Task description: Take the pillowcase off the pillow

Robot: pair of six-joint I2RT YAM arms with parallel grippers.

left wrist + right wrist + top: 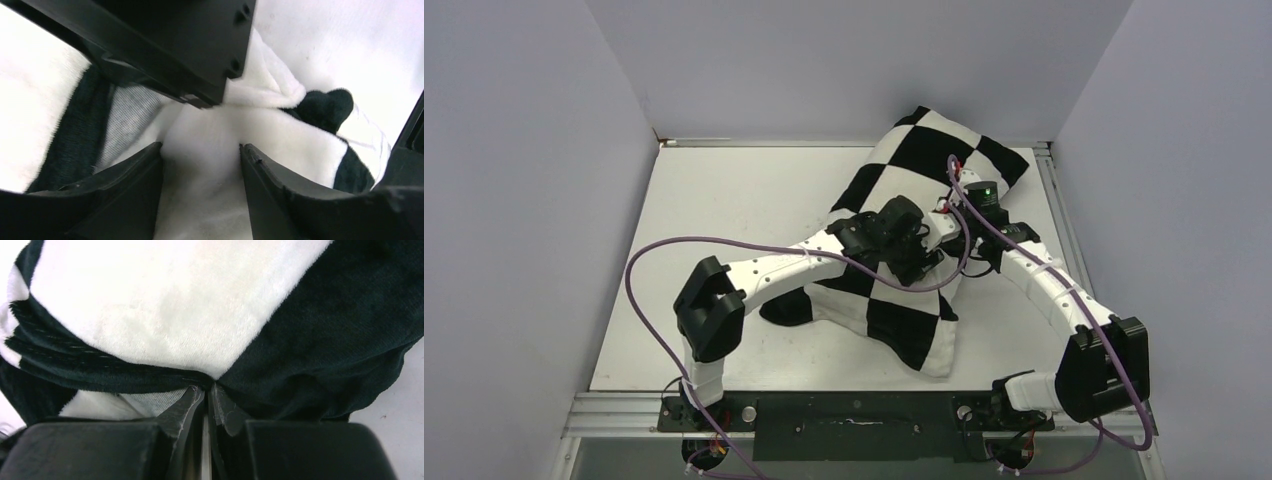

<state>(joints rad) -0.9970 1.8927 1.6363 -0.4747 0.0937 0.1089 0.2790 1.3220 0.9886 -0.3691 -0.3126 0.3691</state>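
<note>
The black-and-white checkered pillowcase (924, 160) lies crumpled across the middle and back right of the table, and both arms meet over it. My right gripper (206, 387) is shut on a black seam fold of the pillowcase (175, 300). The grey ribbed inside of the cover (125, 115) shows beside my left gripper (200, 147). A white patch of the pillowcase fills the gap between the left fingers and touches both. From above, the left gripper (914, 255) sits just in front of the right gripper (954, 225), and the pillow is hidden.
The white table (724, 200) is boxed in by pale walls at the left, back and right. A purple cable (639, 300) loops out from the left arm, and another runs along the right arm. The arm bases stand at the near edge.
</note>
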